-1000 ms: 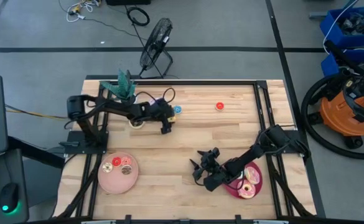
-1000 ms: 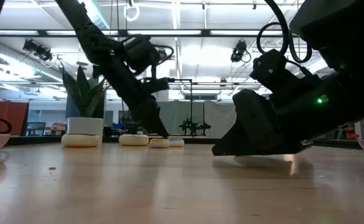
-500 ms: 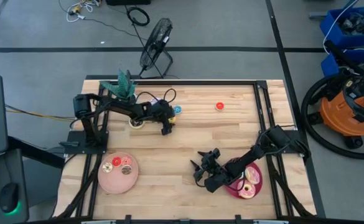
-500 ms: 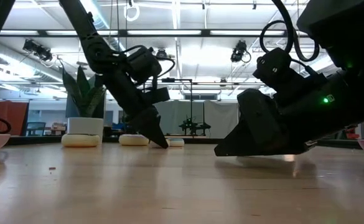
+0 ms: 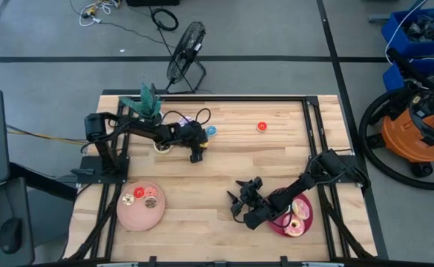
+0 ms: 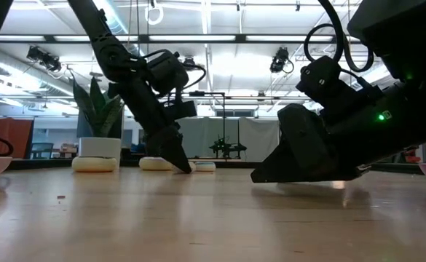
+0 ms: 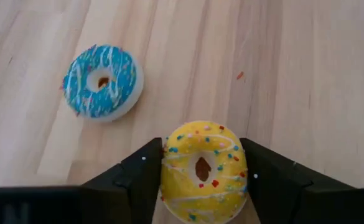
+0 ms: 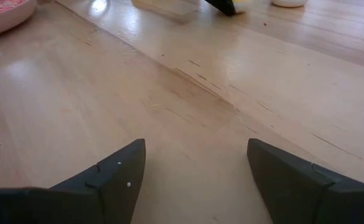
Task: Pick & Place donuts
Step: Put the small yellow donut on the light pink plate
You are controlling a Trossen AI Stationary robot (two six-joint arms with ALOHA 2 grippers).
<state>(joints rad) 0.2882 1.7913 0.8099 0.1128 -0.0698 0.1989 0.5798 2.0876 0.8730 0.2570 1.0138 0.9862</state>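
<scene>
Where the left gripper [image 7: 201, 180] reaches down near the bench's far edge, left of centre, a yellow sprinkled donut [image 7: 203, 171] sits on the wood between its two dark fingers [image 7: 138, 180], both of which press against the donut's sides, so the jaws are gripping it. Just beside it lies a blue-iced donut [image 7: 102, 81] with white stripes, apart from the fingers. Two donuts rest near the potted plant [image 5: 148, 100] at the far left corner. A small red donut [image 5: 261, 127] lies alone toward the far edge, right of centre. Near the front left corner a pink plate [image 5: 140, 207] carries four donuts; a crimson plate [image 5: 297, 217] near the front right corner carries more. The right gripper [image 8: 194, 171] hangs low over bare wood to the left of the crimson plate, its jaws wide apart and holding nothing.
</scene>
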